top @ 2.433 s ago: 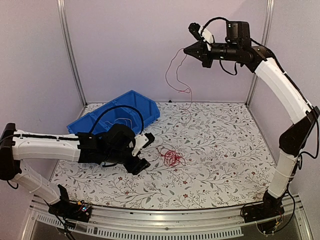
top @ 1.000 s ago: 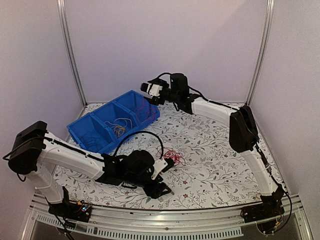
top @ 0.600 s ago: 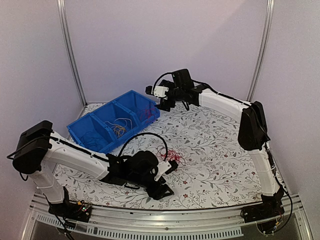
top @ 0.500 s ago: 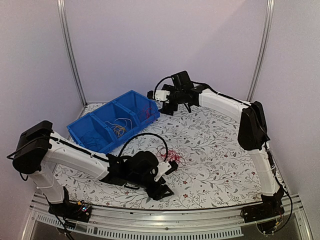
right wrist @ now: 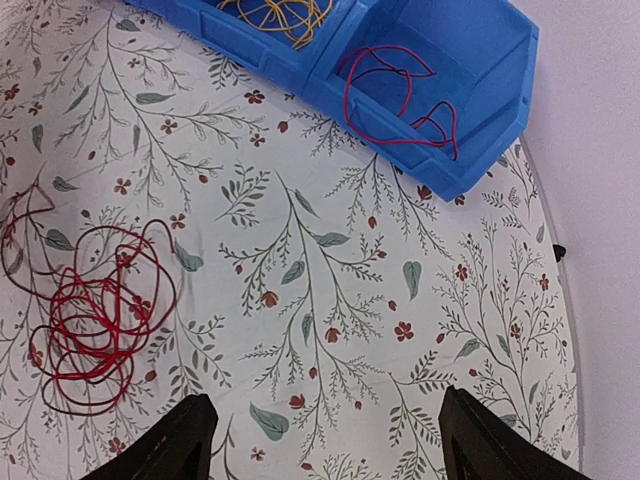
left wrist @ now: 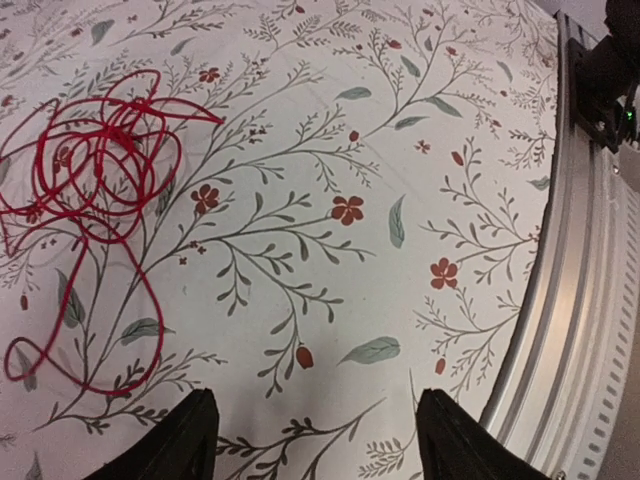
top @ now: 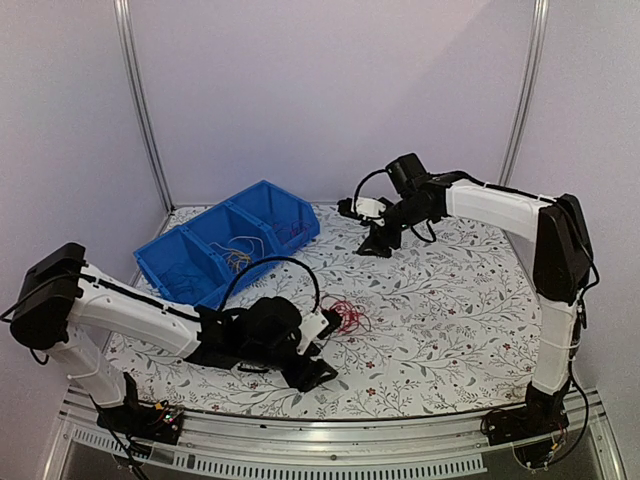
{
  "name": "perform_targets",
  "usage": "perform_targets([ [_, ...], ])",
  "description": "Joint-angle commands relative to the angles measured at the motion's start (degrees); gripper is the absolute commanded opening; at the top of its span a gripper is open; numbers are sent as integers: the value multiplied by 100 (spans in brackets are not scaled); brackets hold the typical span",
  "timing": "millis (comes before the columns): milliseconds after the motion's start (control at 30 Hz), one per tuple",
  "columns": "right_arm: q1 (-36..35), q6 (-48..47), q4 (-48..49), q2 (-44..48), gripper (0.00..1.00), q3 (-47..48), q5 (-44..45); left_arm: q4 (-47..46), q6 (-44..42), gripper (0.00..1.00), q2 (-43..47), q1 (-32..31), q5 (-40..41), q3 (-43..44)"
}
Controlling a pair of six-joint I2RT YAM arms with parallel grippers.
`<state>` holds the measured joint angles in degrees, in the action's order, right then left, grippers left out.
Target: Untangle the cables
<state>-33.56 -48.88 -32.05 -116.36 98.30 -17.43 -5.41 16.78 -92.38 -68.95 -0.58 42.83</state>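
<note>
On the table (top: 450,310), the bin (top: 170,272) lies toward ten o'clock. A tangle of cable (top: 345,315) lies near the middle, with the left gripper (top: 322,348) just beside it at seven o'clock and the right gripper (top: 368,228) well apart at twelve. Loose cables (right wrist: 395,90) lie in two bin compartments, perhaps the third too.

Bright and even, lit softly from overhead, with only faint shadow under the left arm (top: 130,305) on the table (top: 450,320). Crisp in both wrist views, down to the red cable (left wrist: 95,170). Bowed toward the edges from above, with leaning wall posts (top: 143,110).
</note>
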Motion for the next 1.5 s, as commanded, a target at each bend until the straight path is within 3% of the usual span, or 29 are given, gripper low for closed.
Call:
perform_targets([
  [0, -60, 374, -55, 664, 78, -680, -793, -276, 172, 69, 627, 237, 475, -99],
  [133, -54, 687, -133, 697, 69, -1081, -1158, -86, 270, 71, 1306, 525, 871, -95],
  [300, -103, 1035, -18, 719, 63, -1409, -1533, 284, 594, 69, 1846, 1258, 820, 63],
  [433, -146, 1128, 2, 724, 61, -1515, -1634, 523, 863, 67, 1927, 1941, 630, 267],
  [600, -244, 1226, 167, 825, 61, -1824, -1685, 527, 583, 67, 1642, 2241, 422, 370],
  [800, -261, 1326, 289, 834, 59, -2079, -1672, 888, 496, 68, 777, 2835, 357, 1182],
  [1033, -265, 1373, 593, 1219, 58, -2643, -1523, 1385, 354, 67, -911, 3230, 248, 2989],
  [1233, -265, 1323, 746, 1436, 58, -2890, -1366, 3027, 737, 67, -2586, 3488, 916, 5263],
  [1467, -256, 1220, 856, 1537, 58, -3039, -1333, 3915, 678, 65, -3873, 3711, 1030, 7080],
])
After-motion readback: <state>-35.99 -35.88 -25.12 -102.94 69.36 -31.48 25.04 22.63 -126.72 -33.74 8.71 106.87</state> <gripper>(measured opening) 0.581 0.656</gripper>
